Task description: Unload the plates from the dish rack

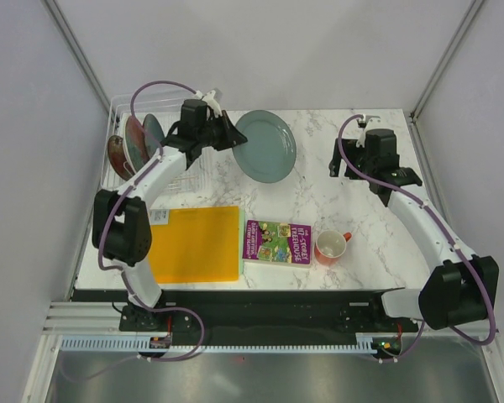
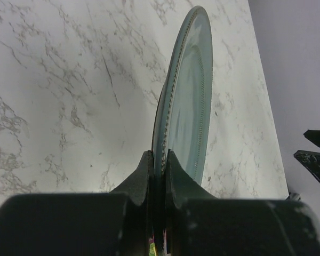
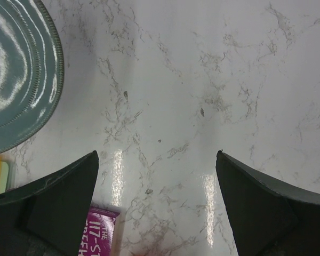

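Over the marble table [image 1: 365,206], your left gripper [image 2: 159,160] pinches the grey-green plate [image 1: 266,144] by its rim, right gripper [image 3: 157,156] agape and empty; next, likely pass it to the right gripper and let go.

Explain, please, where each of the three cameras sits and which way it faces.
Top external: fixed above and behind the bases, facing down on the marble table; both whole arms show, left gripper and right gripper included.
Left wrist: rides the left arm, faces along its shut fingers to the grey-green plate, seen edge-on.
Right wrist: rides the right arm, faces down at the table between its open fingers; book at bottom.
Shared: all three show that plate.
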Action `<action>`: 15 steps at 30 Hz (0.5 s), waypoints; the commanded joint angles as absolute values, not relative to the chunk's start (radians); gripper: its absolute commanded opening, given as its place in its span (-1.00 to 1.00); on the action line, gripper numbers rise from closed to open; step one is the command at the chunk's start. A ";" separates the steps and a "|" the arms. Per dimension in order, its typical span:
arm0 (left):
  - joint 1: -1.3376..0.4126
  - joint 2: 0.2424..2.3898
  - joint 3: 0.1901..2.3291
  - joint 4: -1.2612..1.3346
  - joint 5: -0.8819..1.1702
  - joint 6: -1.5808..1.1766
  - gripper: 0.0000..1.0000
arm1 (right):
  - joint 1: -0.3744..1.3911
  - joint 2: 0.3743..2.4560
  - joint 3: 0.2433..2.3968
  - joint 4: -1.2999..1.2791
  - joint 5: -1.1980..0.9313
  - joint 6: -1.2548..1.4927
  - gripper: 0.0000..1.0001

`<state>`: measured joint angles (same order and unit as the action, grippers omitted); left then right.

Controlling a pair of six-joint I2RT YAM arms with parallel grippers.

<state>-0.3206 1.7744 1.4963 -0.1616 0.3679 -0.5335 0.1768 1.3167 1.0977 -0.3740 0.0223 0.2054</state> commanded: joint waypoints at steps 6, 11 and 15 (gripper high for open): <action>-0.344 1.735 1.457 0.138 0.529 -0.695 -0.96 | 0.166 1.410 1.135 -0.232 -0.210 0.296 0.96; -0.342 1.655 1.336 0.277 0.606 -0.765 -0.95 | 0.086 1.511 1.100 -0.051 -0.481 0.483 0.96; -0.342 1.625 1.276 0.362 0.647 -0.830 -0.95 | 0.038 1.563 1.022 0.248 -0.695 0.656 0.96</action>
